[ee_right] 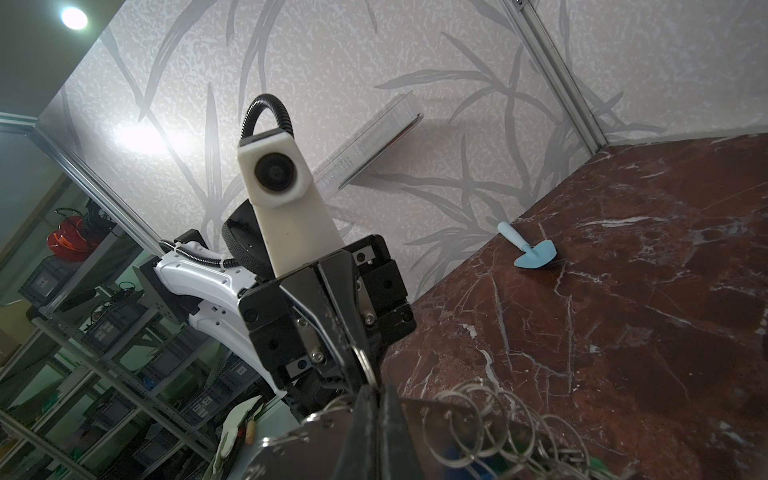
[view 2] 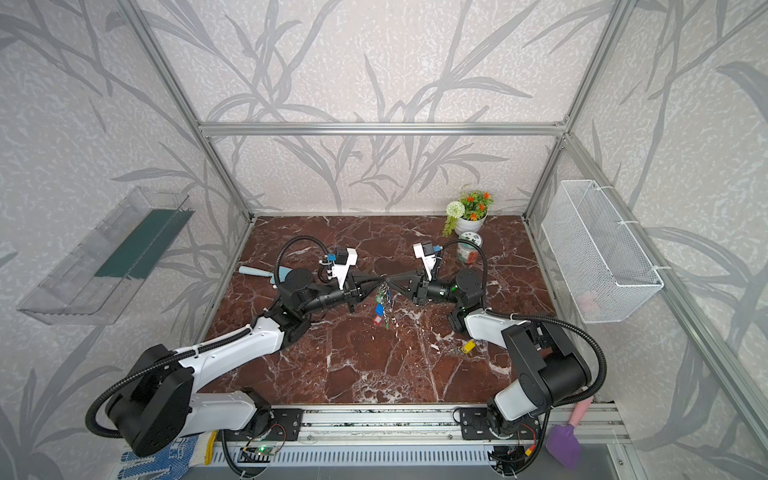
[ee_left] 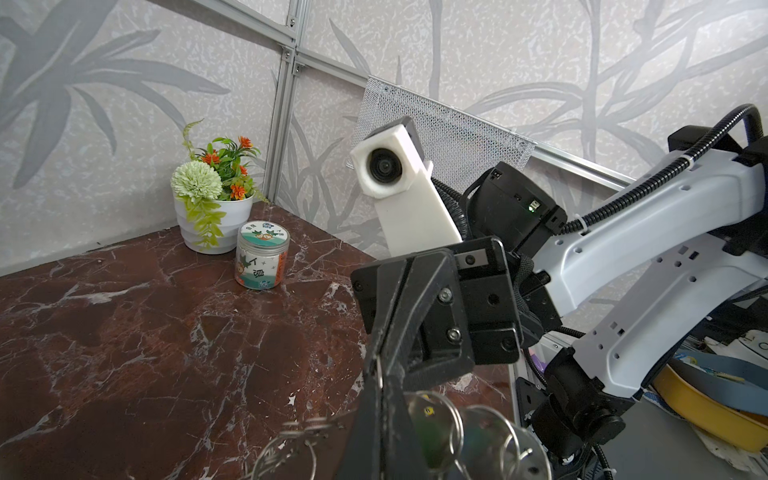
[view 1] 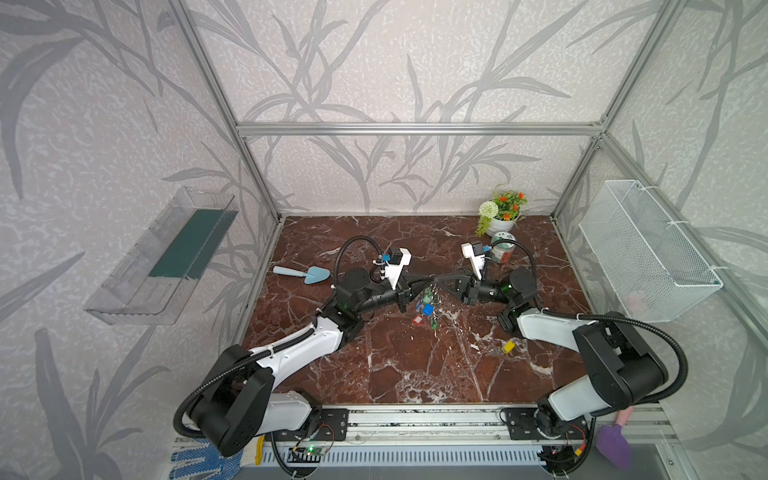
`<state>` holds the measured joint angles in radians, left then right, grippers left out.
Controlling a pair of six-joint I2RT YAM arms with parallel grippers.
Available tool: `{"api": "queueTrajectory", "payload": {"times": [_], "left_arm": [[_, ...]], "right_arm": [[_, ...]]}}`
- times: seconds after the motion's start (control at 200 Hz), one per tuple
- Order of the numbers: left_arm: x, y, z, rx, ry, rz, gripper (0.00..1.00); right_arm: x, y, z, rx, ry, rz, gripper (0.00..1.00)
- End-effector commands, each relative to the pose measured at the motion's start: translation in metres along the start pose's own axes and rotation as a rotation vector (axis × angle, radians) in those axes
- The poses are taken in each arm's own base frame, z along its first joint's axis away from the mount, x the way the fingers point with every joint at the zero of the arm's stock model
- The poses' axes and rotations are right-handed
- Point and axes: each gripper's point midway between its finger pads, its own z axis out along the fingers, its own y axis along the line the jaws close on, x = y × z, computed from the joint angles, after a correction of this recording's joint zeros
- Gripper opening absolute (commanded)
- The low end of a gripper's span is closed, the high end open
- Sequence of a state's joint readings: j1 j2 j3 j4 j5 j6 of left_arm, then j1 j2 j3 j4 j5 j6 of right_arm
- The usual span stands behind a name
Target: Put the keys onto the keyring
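Keys [view 1: 508,346] with a yellow tag lay on the marble surface [view 1: 395,374] near the right arm [view 1: 544,328], well apart from the keyring [view 1: 432,291] farther back, which the left fingers [view 1: 419,284] and right fingers [view 1: 449,279] both clenched tip to tip, its coloured tags [view 1: 426,309] dangling beneath.

Both top views bright, even soft light, only faint shadows; wide-angle distortion leans and bows the silver aluminium frame bars [view 1: 415,129] toward the edges. Right wrist view dimmer, round white ceiling lamp [ee_right: 74,17] blown out, glare patch on the grey leaf-patterned wallpaper [ee_right: 141,139]. Small thin metal split rings [ee_left: 440,419] close to both wrist lenses out of focus, polished red-brown marble tabletop [ee_right: 623,291] sharp
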<state>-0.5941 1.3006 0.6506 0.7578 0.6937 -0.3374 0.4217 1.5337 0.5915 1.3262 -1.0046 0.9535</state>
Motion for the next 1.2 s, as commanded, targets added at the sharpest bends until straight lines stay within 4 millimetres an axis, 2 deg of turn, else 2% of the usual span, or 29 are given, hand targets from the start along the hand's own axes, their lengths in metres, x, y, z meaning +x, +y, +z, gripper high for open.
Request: {"api": "queueTrajectory", "payload": {"times": [0.0, 0.19, 0.465, 0.695, 0.815, 0.91, 1.2], "left_arm": [[-0.011, -0.007, -0.004, 0.005, -0.016, 0.02, 0.0], [-0.013, -0.008, -0.01, -0.036, 0.024, 0.004, 0.12], [-0.011, -0.012, -0.017, -0.055, 0.079, -0.008, 0.14], [-0.026, -0.023, -0.029, -0.059, 0.046, 0.01, 0.28], [-0.026, -0.027, -0.036, -0.067, 0.068, 0.006, 0.35], [-0.022, -0.028, -0.036, -0.067, 0.119, -0.019, 0.4], [-0.016, -0.021, -0.028, -0.088, 0.279, -0.045, 0.44]], "right_arm": [[-0.011, 0.019, 0.003, -0.061, -0.016, -0.083, 0.0], [-0.015, 0.025, 0.003, -0.077, -0.012, -0.104, 0.0], [-0.017, 0.035, 0.005, -0.11, 0.012, -0.128, 0.0], [-0.017, 0.041, 0.006, -0.128, 0.027, -0.134, 0.0], [-0.016, 0.043, 0.006, -0.138, 0.036, -0.137, 0.0], [-0.013, 0.046, 0.008, -0.149, 0.047, -0.139, 0.0], [-0.01, 0.05, 0.011, -0.165, 0.058, -0.141, 0.0]]}}
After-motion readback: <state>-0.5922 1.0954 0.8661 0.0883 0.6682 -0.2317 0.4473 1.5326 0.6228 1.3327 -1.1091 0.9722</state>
